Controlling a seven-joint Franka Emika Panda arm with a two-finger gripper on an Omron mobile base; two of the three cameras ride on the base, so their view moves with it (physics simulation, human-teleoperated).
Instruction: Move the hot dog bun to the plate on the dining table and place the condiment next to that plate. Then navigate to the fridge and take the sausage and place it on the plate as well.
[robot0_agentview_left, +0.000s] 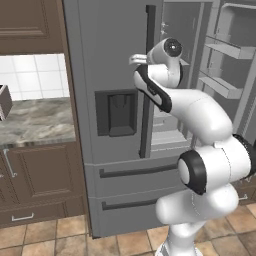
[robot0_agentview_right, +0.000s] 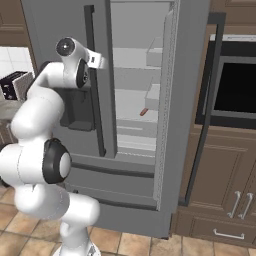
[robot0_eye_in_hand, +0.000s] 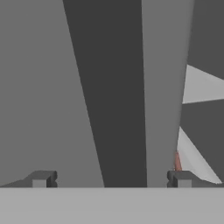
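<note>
Facing the fridge (robot0_agentview_left: 115, 75), right door swung open. Gripper (robot0_eye_in_hand: 111, 178) hanging wide open, holding nothing, fingertips (robot0_eye_in_hand: 41, 178) spread either side of the black handle (robot0_eye_in_hand: 109, 87). Sausage (robot0_agentview_right: 143, 112) lying on an inner shelf (robot0_agentview_right: 131, 122), farther in and to the right of the gripper, peeking red beside the right fingertip.

The fridge (robot0_agentview_right: 65, 30) stands with its right door swung open, leaving the shelves reachable; the closed left door and its black handle (robot0_eye_in_hand: 111, 87) block the gripper (robot0_eye_in_hand: 111, 179).
</note>
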